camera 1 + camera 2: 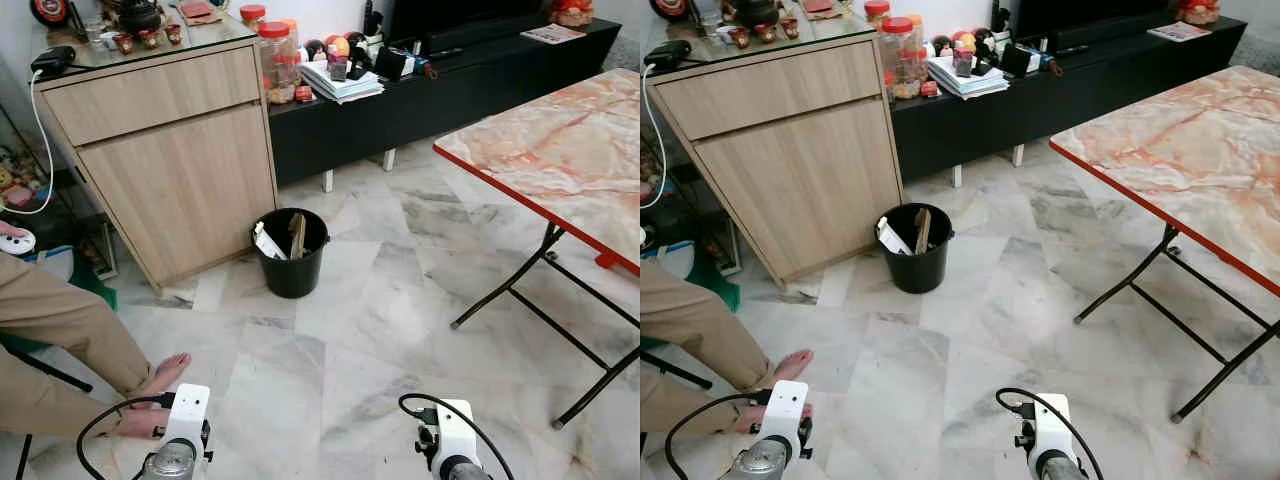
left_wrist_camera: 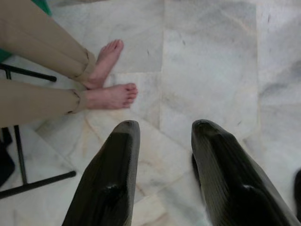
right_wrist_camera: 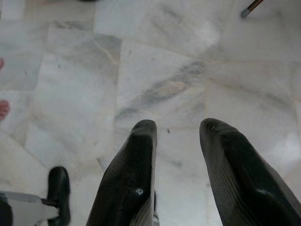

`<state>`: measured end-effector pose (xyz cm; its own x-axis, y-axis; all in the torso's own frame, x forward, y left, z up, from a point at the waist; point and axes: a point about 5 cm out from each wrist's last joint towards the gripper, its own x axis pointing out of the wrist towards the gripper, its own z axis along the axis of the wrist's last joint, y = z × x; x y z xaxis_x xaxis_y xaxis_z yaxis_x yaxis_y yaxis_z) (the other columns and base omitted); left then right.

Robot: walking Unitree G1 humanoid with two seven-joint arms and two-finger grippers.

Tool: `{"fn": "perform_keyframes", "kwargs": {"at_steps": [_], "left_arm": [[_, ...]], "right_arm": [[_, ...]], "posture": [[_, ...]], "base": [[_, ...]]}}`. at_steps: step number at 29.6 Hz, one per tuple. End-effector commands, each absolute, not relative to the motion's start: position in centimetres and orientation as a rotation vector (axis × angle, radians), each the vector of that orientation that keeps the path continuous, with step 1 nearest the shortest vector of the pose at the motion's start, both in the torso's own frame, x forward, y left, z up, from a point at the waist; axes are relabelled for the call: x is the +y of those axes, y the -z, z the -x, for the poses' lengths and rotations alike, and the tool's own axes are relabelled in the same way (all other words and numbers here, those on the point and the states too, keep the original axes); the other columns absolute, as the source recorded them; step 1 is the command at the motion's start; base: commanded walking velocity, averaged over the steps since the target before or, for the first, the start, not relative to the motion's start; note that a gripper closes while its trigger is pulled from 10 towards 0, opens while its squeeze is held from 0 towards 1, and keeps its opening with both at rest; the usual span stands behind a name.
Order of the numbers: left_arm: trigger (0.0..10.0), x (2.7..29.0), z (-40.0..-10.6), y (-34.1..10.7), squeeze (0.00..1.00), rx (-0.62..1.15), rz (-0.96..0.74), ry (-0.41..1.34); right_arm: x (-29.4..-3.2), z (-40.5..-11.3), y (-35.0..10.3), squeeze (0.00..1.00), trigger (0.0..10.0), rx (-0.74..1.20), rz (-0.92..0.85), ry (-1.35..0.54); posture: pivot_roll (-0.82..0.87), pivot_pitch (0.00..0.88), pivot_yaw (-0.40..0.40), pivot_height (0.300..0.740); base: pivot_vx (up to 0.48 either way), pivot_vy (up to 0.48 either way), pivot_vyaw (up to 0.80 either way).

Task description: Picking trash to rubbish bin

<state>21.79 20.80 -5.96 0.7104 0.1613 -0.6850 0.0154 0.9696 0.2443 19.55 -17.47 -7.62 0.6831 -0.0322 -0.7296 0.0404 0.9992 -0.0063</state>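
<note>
A black rubbish bin (image 1: 291,255) stands on the marble floor beside the wooden cabinet, with a white scrap and a brown stick-like piece poking out of it. Both arms hang low at the near edge of the view, well short of the bin. My left gripper (image 2: 162,136) is open over bare floor, nothing between its fingers, near a person's bare feet (image 2: 110,82). My right gripper (image 3: 178,134) is open too, over empty marble tiles.
A person in tan trousers (image 1: 50,330) sits at the left, feet on the floor. A wooden cabinet (image 1: 170,150) and a low black TV bench (image 1: 440,80) line the back. A folding table (image 1: 570,160) with metal legs stands at the right.
</note>
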Motion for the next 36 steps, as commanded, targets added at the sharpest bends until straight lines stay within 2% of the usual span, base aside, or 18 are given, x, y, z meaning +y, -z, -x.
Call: {"fn": "perform_keyframes", "kwargs": {"at_steps": [1, 9, 12, 17, 24, 30, 33, 36], "left_arm": [[10.0, 21.03, -21.84, 5.91, 0.00, 0.784, -0.276, -0.079], [10.0, 21.29, -21.96, 5.82, 0.00, 0.790, -0.313, -0.077], [10.0, 21.29, -22.04, 5.77, 0.00, 0.788, -0.311, -0.079], [10.0, 21.19, -22.22, 5.67, 0.00, 0.781, -0.304, -0.082], [10.0, 21.18, -22.29, 5.63, 0.00, 0.779, -0.304, -0.080], [10.0, 21.15, -22.30, 5.64, 0.00, 0.779, -0.304, -0.077], [10.0, 21.12, -22.30, 5.64, 0.00, 0.778, -0.302, -0.075], [10.0, 21.05, -22.33, 5.63, 0.00, 0.777, -0.301, -0.074]], "right_arm": [[-17.62, -19.28, 7.77, 0.00, 10.0, 0.830, -0.009, 0.053], [-17.47, -19.28, 7.78, 0.00, 10.0, 0.830, -0.009, 0.051], [-17.46, -19.29, 7.78, 0.00, 10.0, 0.830, -0.008, 0.052], [-17.48, -19.38, 7.73, 0.00, 10.0, 0.828, -0.004, 0.053], [-17.56, -19.50, 7.66, 0.00, 10.0, 0.824, -0.001, 0.056], [-17.67, -19.45, 7.68, 0.00, 10.0, 0.825, 0.001, 0.062], [-17.70, -19.46, 7.67, 0.00, 10.0, 0.825, 0.003, 0.065], [-17.78, -19.49, 7.65, 0.00, 10.0, 0.824, 0.004, 0.068]], "posture": [[-0.08, 0.028, 0.001, 0.740], [-0.08, 0.011, 0.008, 0.740], [-0.08, 0.007, 0.009, 0.740], [-0.08, 0.001, 0.011, 0.740], [-0.08, 0.000, 0.013, 0.740], [-0.08, 0.000, 0.013, 0.740], [-0.09, 0.000, 0.012, 0.740], [-0.08, 0.005, 0.009, 0.740]], "base": [[0.000, 0.000, -0.80], [0.000, -0.420, -0.80], [0.000, -0.405, 0.00], [0.000, 0.000, 0.00], [0.000, 0.000, -0.80], [0.000, 0.000, 0.00], [0.000, 0.000, -0.80], [0.000, 0.000, 0.00]]}}
